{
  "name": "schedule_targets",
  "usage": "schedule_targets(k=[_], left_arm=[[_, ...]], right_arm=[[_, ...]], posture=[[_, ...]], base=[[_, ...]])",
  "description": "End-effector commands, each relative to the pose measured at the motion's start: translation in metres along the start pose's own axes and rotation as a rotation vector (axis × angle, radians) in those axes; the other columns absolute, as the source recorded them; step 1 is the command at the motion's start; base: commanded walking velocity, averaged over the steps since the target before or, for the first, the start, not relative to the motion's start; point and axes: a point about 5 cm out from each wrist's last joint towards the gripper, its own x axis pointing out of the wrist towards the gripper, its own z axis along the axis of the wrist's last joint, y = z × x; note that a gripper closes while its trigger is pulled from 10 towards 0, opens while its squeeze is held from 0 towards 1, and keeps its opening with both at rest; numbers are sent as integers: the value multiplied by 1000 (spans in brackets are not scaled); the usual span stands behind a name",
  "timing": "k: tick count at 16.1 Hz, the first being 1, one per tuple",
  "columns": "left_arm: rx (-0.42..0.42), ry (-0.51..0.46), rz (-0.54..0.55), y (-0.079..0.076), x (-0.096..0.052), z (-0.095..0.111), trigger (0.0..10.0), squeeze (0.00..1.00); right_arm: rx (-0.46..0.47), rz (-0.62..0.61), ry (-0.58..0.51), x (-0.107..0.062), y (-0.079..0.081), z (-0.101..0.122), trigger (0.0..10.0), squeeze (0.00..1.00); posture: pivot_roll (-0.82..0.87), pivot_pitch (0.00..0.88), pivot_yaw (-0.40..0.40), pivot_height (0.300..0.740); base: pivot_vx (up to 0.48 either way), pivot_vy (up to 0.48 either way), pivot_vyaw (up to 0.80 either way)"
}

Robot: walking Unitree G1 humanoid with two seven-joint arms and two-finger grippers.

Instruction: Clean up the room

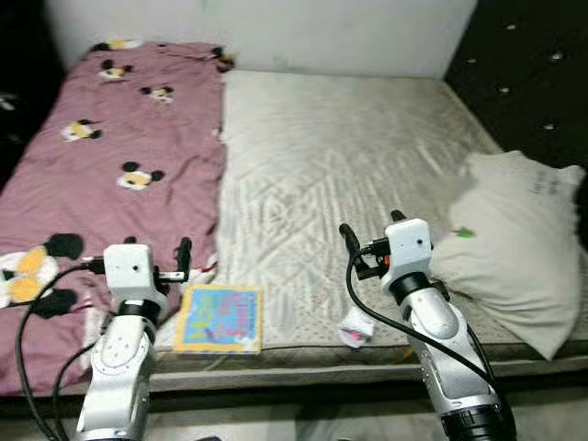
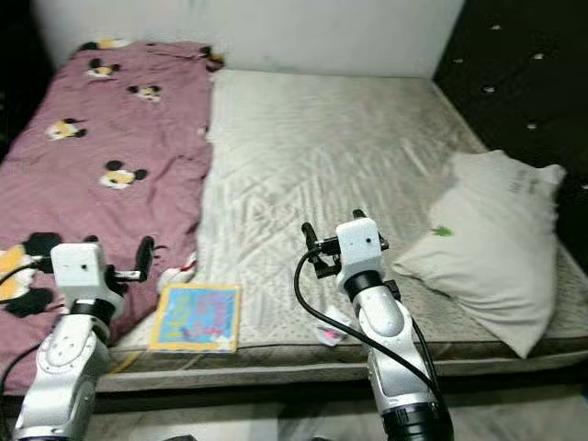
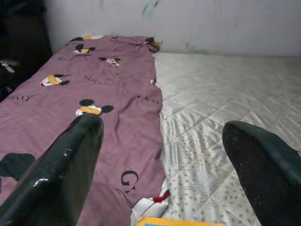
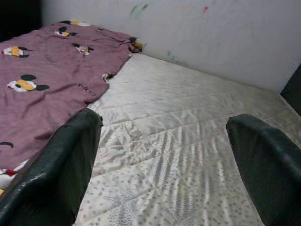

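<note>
A mauve blanket [image 1: 119,138] printed with cartoon mice covers the left part of the bed. The bare off-white mattress [image 1: 340,147] takes up the rest. A colourful book [image 1: 219,319] lies flat near the front edge, just right of my left gripper [image 1: 156,246]. That gripper hovers open over the blanket's edge with nothing between its fingers [image 3: 70,160]. A small white and pink item [image 1: 356,328] lies at the front edge below my right gripper [image 1: 372,227], which hangs open and empty over the mattress. A crumpled white pillow [image 1: 514,248] rests at the right.
A small white and red object [image 3: 150,205] sits by the blanket's edge near the book. A pale wall [image 1: 276,28] runs behind the bed, and a dark tufted panel [image 1: 524,55] stands at the right. Dark objects sit at the far left.
</note>
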Motion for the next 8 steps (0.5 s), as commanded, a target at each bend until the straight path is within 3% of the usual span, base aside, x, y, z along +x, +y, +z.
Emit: schedule_targets(k=[1,8], left_arm=[[2,9,-19,-6,1,-1,10000,0],[-16,21,-1,-3,-4,-2,10000,0]], right_arm=[[3,-19,-3,-2,-7,1,10000,0],[26,1,52,-10,-1,-10,10000,0]], posture=[[-56,88,-44,740],[-57,127,-42,740]], base=[[0,0,0],[0,0,0]])
